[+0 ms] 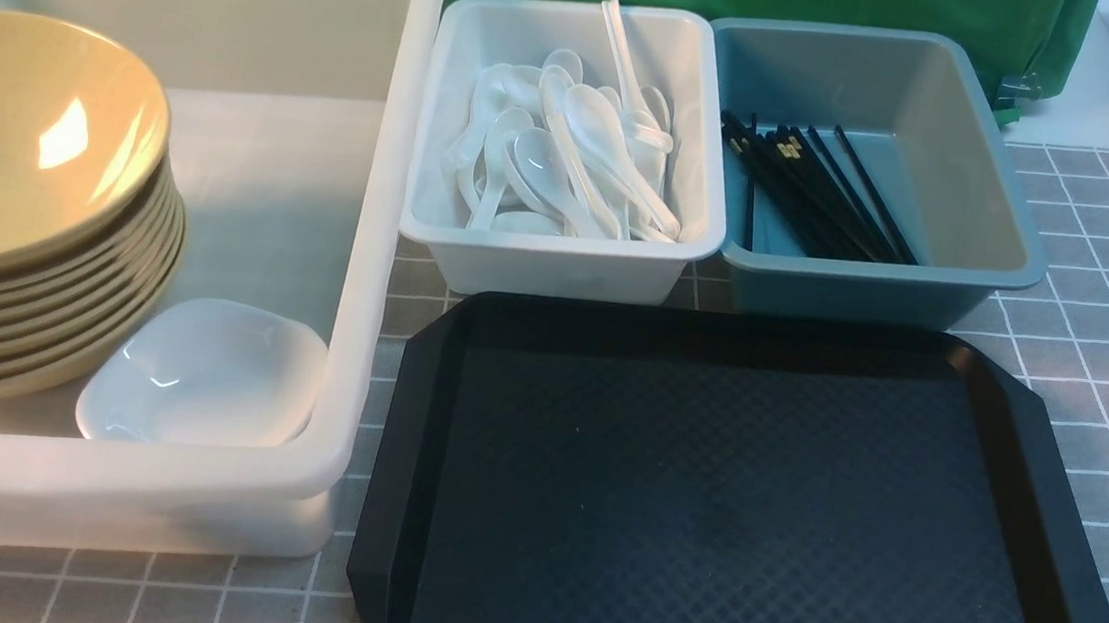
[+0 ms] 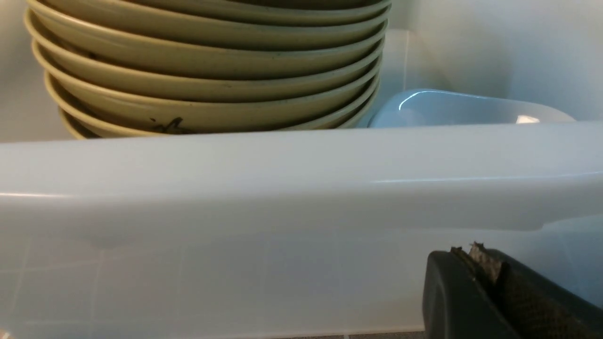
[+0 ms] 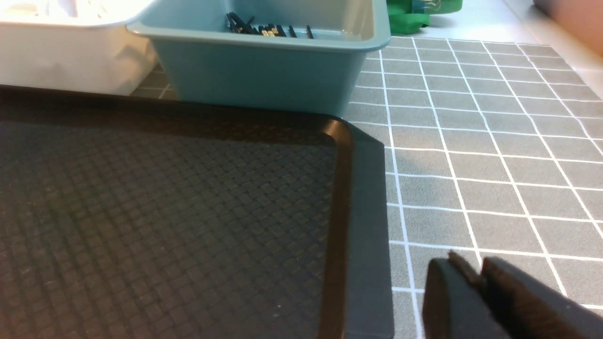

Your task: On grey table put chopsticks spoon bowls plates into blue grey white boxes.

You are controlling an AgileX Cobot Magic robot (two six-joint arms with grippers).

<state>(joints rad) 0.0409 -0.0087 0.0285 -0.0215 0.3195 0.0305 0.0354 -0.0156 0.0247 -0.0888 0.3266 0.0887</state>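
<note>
A wide black plastic tray [image 1: 738,508] with a diamond-textured floor (its corners cut at an angle) lies flat in the foreground, nothing resting on it. Behind the far edge of the scene hangs a bright green fabric sheet [image 1: 842,5], partly creased.

Bright overhead light glares on bowls [image 1: 38,136]; wrist views soft.

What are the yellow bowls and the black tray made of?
The bowls look like glossy hard plastic or glazed ceramic, since they show bright light glints. The black tray seems to be matte plastic with a woven-looking surface pattern.
</note>
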